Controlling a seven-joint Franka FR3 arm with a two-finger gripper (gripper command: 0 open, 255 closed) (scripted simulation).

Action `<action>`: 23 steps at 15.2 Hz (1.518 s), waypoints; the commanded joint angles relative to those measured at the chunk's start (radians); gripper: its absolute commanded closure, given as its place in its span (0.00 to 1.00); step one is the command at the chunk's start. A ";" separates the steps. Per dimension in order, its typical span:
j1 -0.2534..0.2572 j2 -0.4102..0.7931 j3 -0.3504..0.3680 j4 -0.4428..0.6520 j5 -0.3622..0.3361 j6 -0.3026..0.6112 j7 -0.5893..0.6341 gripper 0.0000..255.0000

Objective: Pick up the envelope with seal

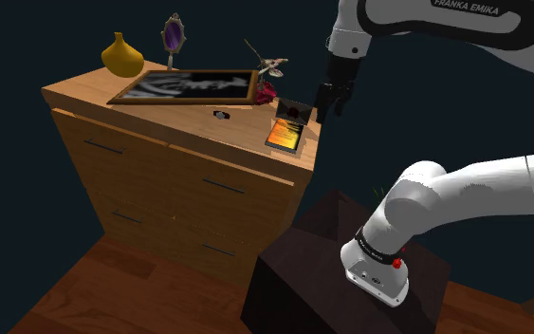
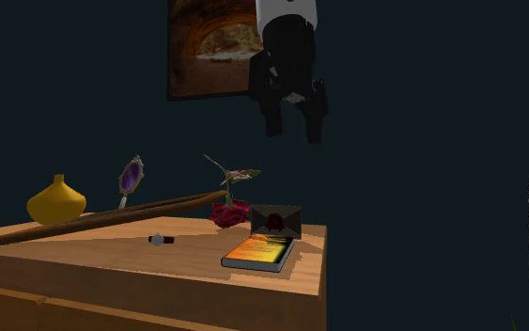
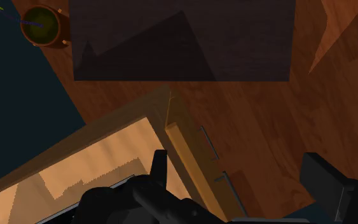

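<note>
While the gripper [image 1: 333, 102] hangs above the dresser's [image 1: 160, 116] corner in the shoulder view, I see the dark envelope [image 1: 293, 111] with its red seal upright behind an orange book [image 1: 285, 135]. In the second exterior view, the fingers [image 2: 272, 118] stand apart, empty, well above it. My wrist view agrees: spread, clasping nothing.

I counted one dresser [image 1: 179, 180], and on it one yellow vase [image 1: 122, 57], one hand mirror [image 1: 173, 36], one framed picture [image 1: 187, 86] and one rose [image 1: 266, 93]. There were also one sealed envelope [image 1: 293, 110], one orange-covered book [image 1: 285, 134] and one small dark item [image 1: 221, 115]. Elsewhere I noted one wall painting [image 2: 213, 47] and one potted plant [image 3: 42, 24].
</note>
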 commanded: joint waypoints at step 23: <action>-0.024 0.633 -0.385 0.299 -0.083 0.392 -0.697 0.00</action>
